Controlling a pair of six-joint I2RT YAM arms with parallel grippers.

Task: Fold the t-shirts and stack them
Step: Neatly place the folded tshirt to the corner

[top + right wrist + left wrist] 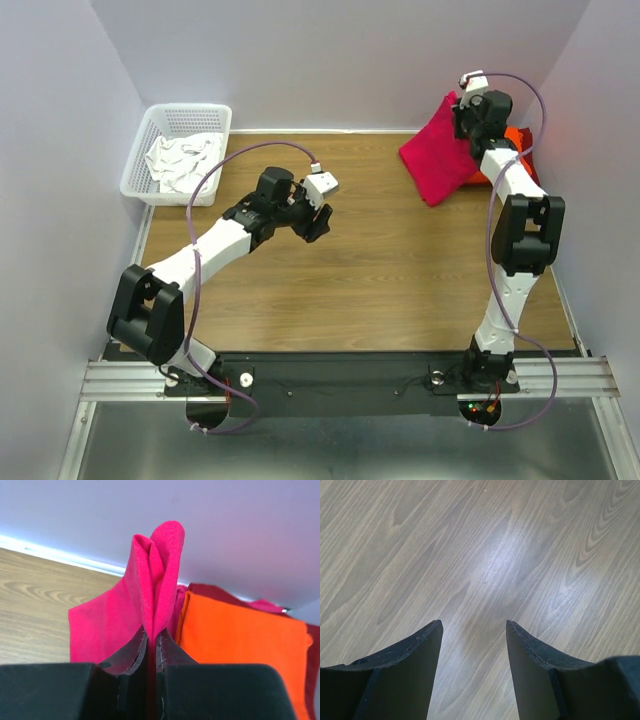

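Where the right arm reaches to the far right corner of the table [380,260], the right claw [151,635] is closed tight on a raised fold of the pinkish-red t-shirt [150,580], the cloth pinched between the two fingers and standing up above their tips in a rolled peak. In the overhead view the same shirt [435,155] hangs and spreads from the right claw [463,118] down to the left onto the table. The orange t-shirt [240,635] lies flat just beside the claw on its right, touching the pinkish-red one, with the darker red t-shirt [312,655] showing under and past its edges. The left claw [474,625] hovers over bare table near the middle, fingers spread well apart, nothing between them, well apart from all three shirts. A white basket [140,170] at the far left corner contains white cloth [180,160].
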